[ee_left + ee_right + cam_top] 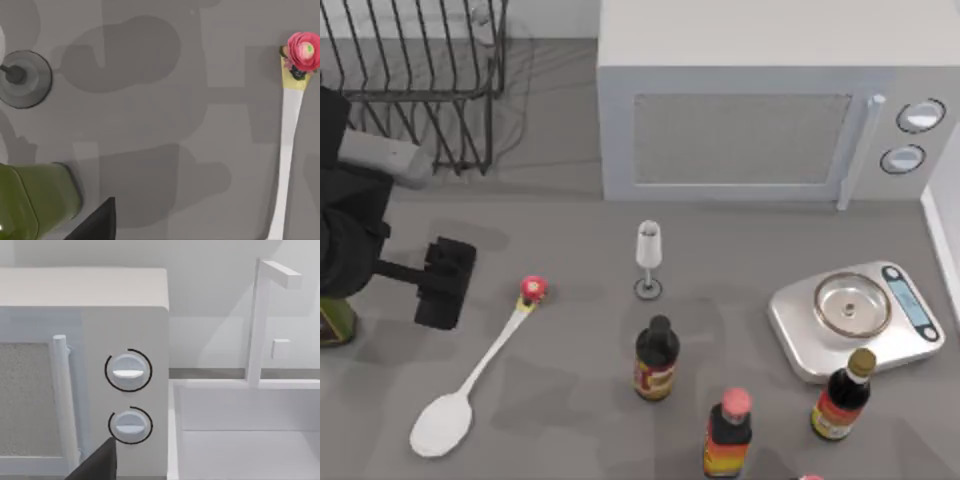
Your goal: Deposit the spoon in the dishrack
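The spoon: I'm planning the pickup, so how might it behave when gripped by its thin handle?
The spoon lies flat on the table, so it probably won't roll. Its handle looks thin and flat, so the left pincer beside the knob may find little to hold. The wide bowl at the far end probably makes it tip bowl-down if gripped near the red knob.

Overhead table view; left wrist close above spoon (289, 150); right wrist facing microwave (85, 365).
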